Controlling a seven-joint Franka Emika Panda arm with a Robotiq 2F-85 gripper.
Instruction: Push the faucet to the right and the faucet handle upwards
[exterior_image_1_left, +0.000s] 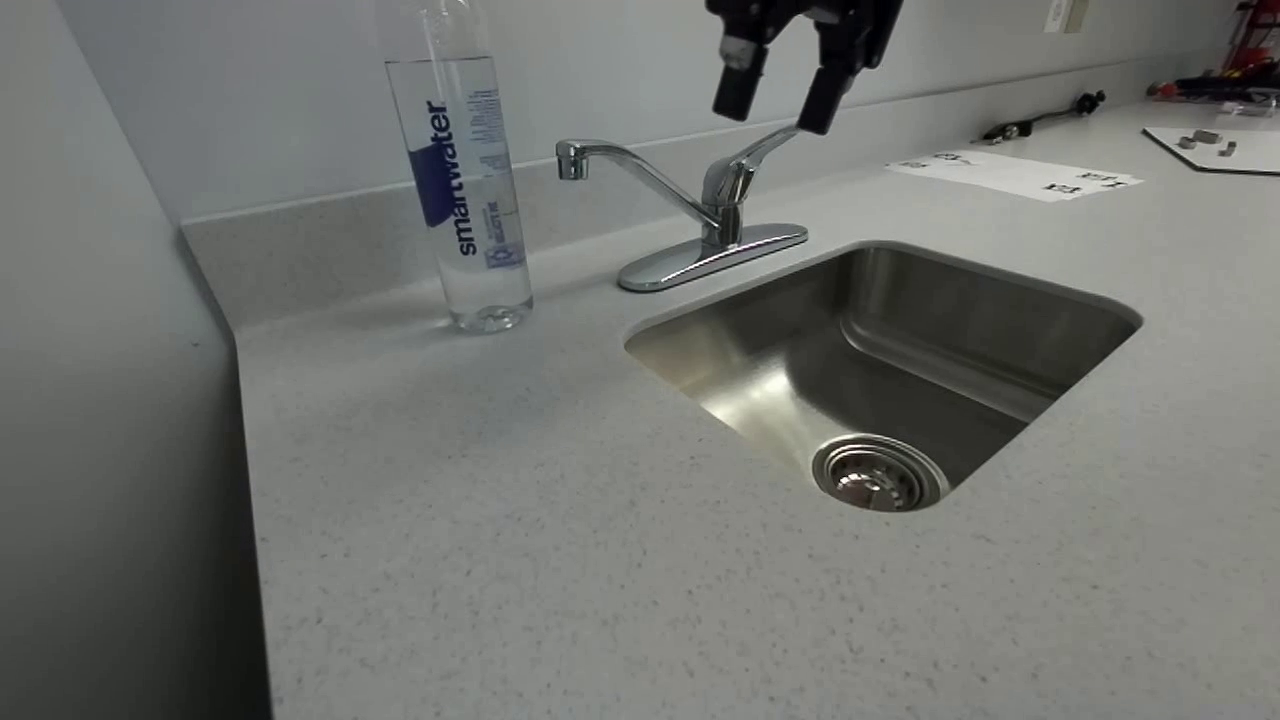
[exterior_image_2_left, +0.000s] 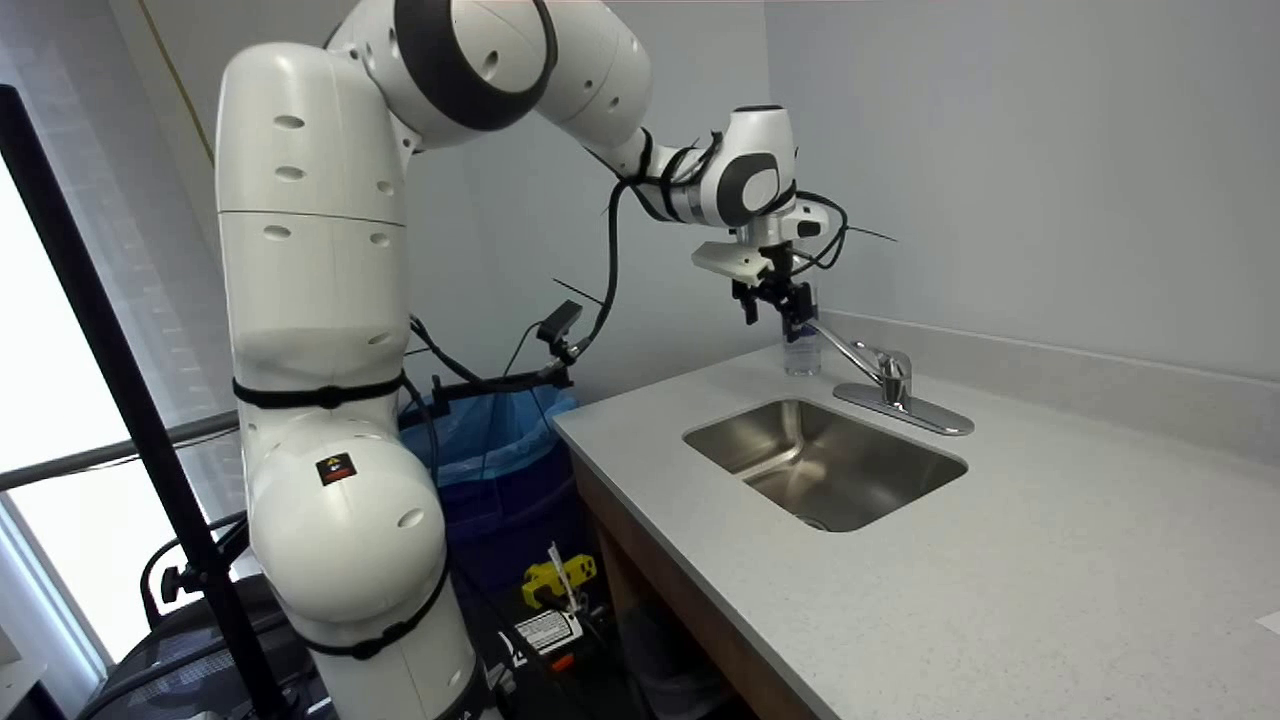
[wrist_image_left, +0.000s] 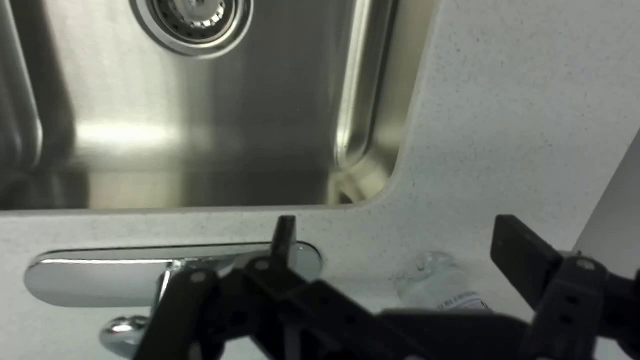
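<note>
Sink (exterior_image_1_left: 970, 315): steel basin let into the speckled grey worktop (exterior_image_1_left: 450, 520), with a round drain (exterior_image_1_left: 873, 478).
Bottle (exterior_image_1_left: 465, 190): clear, upright, near one corner of the sink.
Faucet (exterior_image_1_left: 728, 222): chrome, between the sink and the wall (exterior_image_1_left: 620, 80), its spout (exterior_image_1_left: 660, 181) turned toward the sink's bottle end.
Handle (exterior_image_1_left: 755, 160): atop the faucet, beside the sink, slanting upward.
Pincer (exterior_image_1_left: 777, 110): fingers wide apart, raised on the sink's faucet side (whether they touch the faucet, I cannot tell).
Arm (exterior_image_2_left: 330, 250): white, rising across the sink from the faucet.
</note>
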